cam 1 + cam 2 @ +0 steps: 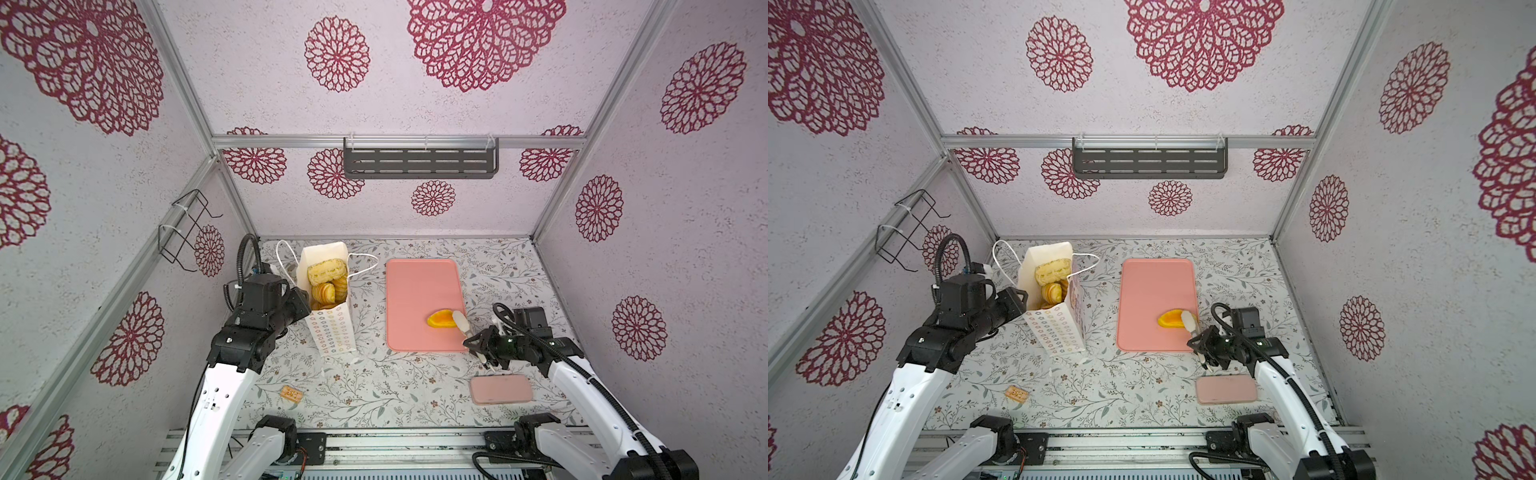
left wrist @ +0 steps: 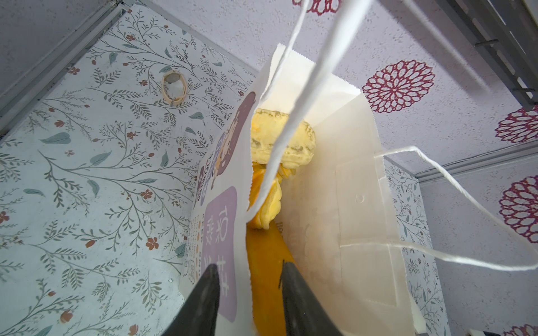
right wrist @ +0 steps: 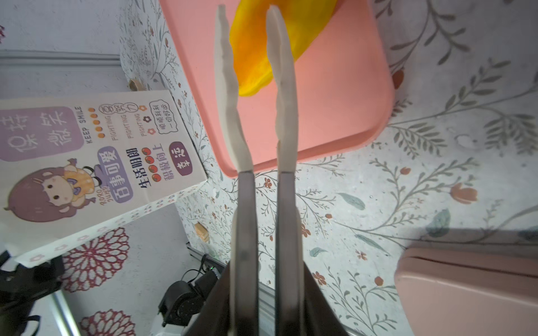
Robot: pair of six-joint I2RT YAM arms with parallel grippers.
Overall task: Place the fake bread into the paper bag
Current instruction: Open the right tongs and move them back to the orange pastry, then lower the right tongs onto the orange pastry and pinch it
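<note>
1. in a top view, the paper bag (image 1: 332,332) is seen upright at the rear left of the flowered table (image 1: 374,395), mouth open, with fake bread (image 1: 327,270) stacked inside near the mouth. the left gripper (image 1: 306,306) is set at the bag's left wall, its tips hidden. one orange bread piece (image 1: 439,320) lies on the pink tray (image 1: 415,291) near the front right corner, and the right gripper (image 1: 459,319) holds tongs over its right end. a tan cracker (image 1: 291,393) and a pink case (image 1: 500,389) lie apart at the front.
2. in a top view, the same layout is shown: bag (image 1: 1054,332), tray (image 1: 1150,291), orange bread piece (image 1: 1170,320). only rows of small coloured rings are made out on the bag's front; no writing can be read.
3. in the left wrist view, the left gripper's dark fingers (image 2: 203,299) are spread, one outside and one inside the bag's printed wall, and nothing is pinched. a long orange loaf (image 2: 265,261) and a pale pastry (image 2: 279,136) are seen inside. a purple label with chinese characters is too skewed to be read.
4. in the right wrist view, the pale-tipped tongs held by the right gripper are at the orange bread piece (image 3: 253,58), which shows in the narrow gap at their tips. on the bag (image 3: 87,151) can be read "keep smile", "fighting" three times, "保持微笑", "生活明朗" and "积极向上", beside a cartoon girl.
</note>
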